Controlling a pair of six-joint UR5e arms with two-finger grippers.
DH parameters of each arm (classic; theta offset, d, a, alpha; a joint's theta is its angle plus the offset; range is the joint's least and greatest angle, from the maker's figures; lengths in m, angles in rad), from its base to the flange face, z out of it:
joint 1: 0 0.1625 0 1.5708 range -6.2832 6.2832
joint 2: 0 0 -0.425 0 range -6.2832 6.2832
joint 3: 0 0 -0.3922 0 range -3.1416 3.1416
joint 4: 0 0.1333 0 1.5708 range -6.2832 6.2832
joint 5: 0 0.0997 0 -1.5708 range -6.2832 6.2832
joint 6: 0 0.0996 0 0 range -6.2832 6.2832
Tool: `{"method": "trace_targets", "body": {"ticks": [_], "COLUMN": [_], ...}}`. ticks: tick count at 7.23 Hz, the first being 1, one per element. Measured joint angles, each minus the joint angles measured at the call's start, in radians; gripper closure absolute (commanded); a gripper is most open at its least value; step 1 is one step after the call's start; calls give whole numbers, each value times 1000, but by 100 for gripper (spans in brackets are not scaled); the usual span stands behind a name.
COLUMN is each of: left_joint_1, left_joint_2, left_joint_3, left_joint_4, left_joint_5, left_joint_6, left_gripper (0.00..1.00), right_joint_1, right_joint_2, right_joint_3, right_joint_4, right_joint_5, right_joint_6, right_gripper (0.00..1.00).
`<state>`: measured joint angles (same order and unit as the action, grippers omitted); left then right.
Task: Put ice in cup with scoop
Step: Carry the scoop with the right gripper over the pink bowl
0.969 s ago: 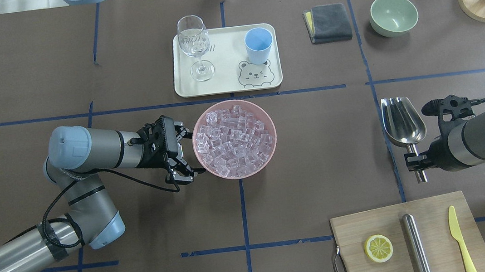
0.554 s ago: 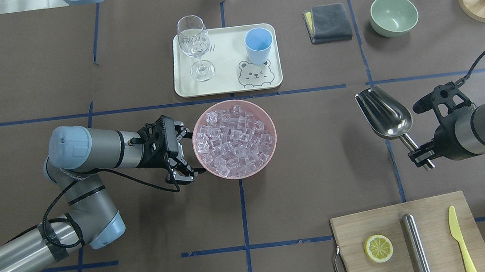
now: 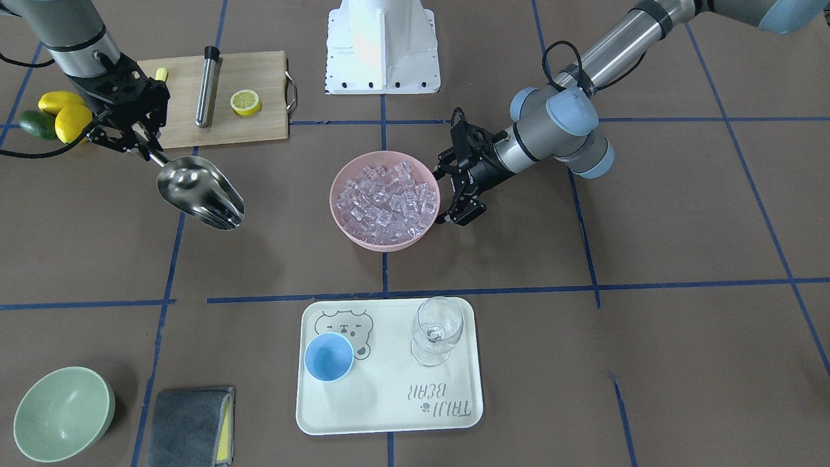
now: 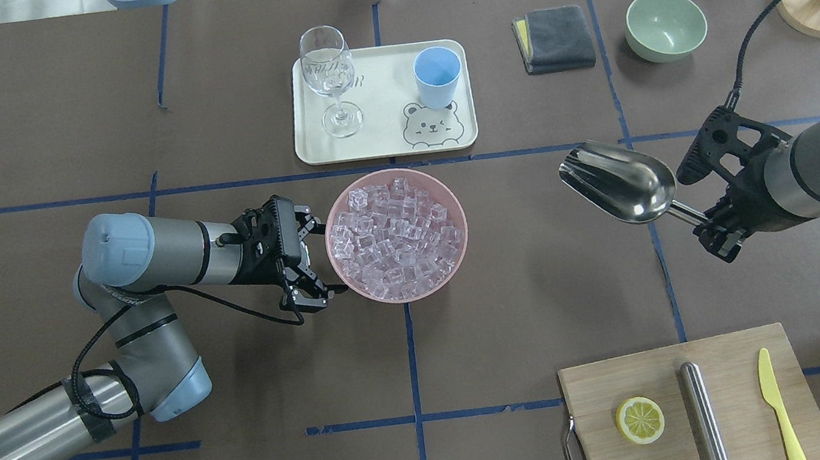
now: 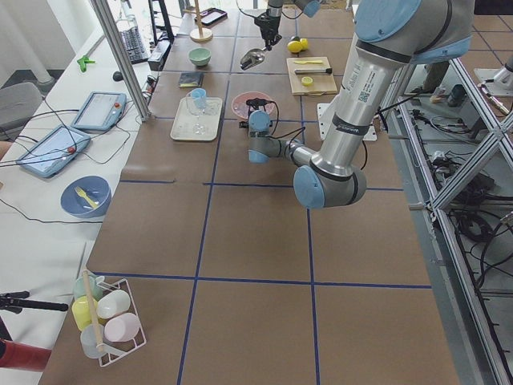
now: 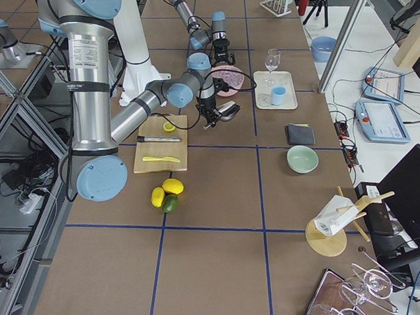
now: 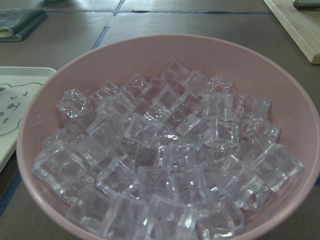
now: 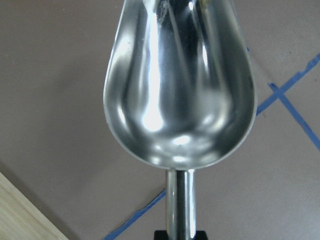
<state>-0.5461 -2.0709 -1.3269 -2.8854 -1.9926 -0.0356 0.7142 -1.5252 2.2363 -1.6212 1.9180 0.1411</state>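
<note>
The ice (image 4: 395, 235) fills a pink bowl (image 4: 404, 298) at mid-table; it also shows in the left wrist view (image 7: 165, 160). My left gripper (image 4: 321, 262) is open, its fingers spread against the bowl's left side. My right gripper (image 4: 710, 223) is shut on the handle of the steel scoop (image 4: 617, 183). It holds the scoop above the table, right of the bowl, with the trough pointing towards it. The scoop (image 8: 180, 85) is empty. The light-blue cup (image 4: 437, 72) stands upright on the cream tray (image 4: 384, 140) beyond the bowl.
A wine glass (image 4: 328, 69) stands on the tray's left. A grey cloth (image 4: 554, 38) and a green bowl (image 4: 665, 23) are far right. A cutting board (image 4: 735, 370) near right holds a lemon slice, a steel cylinder and a yellow knife.
My right arm has lifted the scoop and carried it farther away, turning the trough towards the pink bowl. The left arm has not moved.
</note>
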Motion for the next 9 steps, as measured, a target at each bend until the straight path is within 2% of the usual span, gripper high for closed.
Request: {"method": "trace_targets", "body": {"ticks": [2,3,7,9], "left_joint_1": [0,0,0,0], "left_joint_2": [0,0,0,0], "left_joint_3": [0,0,0,0], "left_joint_4": [0,0,-2,-2], "left_joint_5": [0,0,0,0], "left_joint_6": [-1,0,0,-1], "left_gripper": [0,0,0,0], "right_joint_1": [-16,-38,-68,-74], "right_joint_2": [259,378,707,827], "right_joint_3": [18,8,-144,-269], "right_joint_4": [-377,-527,-886,-975], "right_joint_5": [-11,-26,-80,-88], "right_joint_6": [-27,-32,-207,-290], "right_gripper": [100,100,100,100]}}
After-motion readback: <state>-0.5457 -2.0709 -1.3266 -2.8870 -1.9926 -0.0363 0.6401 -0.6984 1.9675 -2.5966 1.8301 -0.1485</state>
